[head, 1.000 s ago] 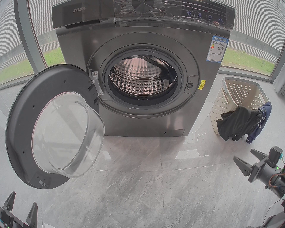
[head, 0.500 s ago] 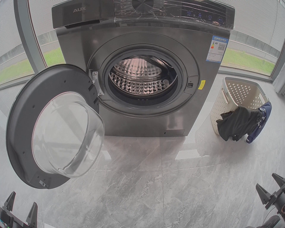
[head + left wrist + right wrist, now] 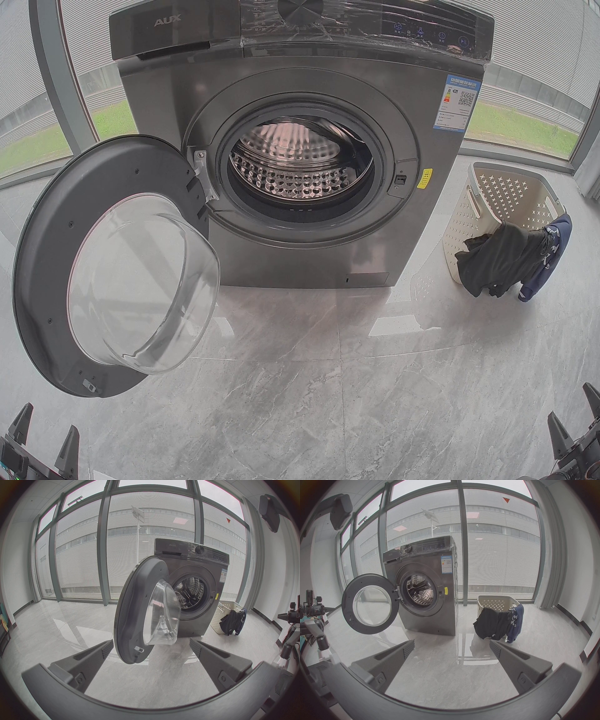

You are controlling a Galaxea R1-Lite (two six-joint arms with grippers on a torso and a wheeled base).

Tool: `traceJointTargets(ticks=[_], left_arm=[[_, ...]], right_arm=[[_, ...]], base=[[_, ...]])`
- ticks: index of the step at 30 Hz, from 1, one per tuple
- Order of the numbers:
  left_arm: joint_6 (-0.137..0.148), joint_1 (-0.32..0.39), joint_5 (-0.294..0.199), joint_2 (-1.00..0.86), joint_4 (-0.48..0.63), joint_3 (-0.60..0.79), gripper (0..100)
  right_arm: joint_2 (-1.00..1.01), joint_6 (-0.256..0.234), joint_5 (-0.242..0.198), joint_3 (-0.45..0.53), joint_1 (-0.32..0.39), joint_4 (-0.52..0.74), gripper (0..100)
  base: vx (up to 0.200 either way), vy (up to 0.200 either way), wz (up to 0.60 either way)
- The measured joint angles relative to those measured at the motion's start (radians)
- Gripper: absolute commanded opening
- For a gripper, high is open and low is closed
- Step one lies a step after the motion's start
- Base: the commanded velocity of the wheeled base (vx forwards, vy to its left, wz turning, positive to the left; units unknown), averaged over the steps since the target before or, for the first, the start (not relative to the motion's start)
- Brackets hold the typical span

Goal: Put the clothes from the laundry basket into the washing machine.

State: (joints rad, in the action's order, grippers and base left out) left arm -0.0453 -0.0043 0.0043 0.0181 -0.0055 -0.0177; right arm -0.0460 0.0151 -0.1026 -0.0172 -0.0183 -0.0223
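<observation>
Head view: clothes [image 3: 503, 257] were draped over the laundry basket [image 3: 500, 169] rim, right gripper [image 3: 575, 417] was held wide and empty, so the basket could've been tipped by a snagged tug.

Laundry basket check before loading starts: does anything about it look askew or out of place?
Yes, mildly: a black garment and a blue garment hang over the near rim of the laundry basket and down its outside wall instead of lying inside. The basket itself stands upright.

Washing machine [image 3: 312, 256] door [image 3: 112, 269] open; clothes [image 3: 500, 259] draped over laundry basket [image 3: 464, 219] rim.
</observation>
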Motion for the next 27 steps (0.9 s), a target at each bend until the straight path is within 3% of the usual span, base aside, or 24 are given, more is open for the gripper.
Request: traceJointTargets(ticks=[2,5,8,14,27], left_arm=[[0.0,0.001,0.0,0.0,0.0,0.0,100],[0.0,0.001,0.0,0.0,0.0,0.0,100],[0.0,0.0,0.0,0.0,0.0,0.0,100],[0.0,0.0,0.0,0.0,0.001,0.0,100],[0.001,0.0,0.0,0.0,0.0,0.0,100]], right_arm=[[0.012,-0.015,0.021,0.0,0.002,-0.003,100],[0.023,-0.044,0.11,0.0,0.004,-0.003,100],[0.029,-0.051,0.156,0.0,0.006,0.005,100],[0.034,0.0,0.096,0.0,0.008,0.018,100],[0.035,-0.018,0.093,0.0,0.007,0.019,100]], base=[[0.0,0.0,0.0],[0.0,0.0,0.0],[0.0,0.0,0.0],[0.0,-0.2,0.0],[0.0,-0.2,0.0]])
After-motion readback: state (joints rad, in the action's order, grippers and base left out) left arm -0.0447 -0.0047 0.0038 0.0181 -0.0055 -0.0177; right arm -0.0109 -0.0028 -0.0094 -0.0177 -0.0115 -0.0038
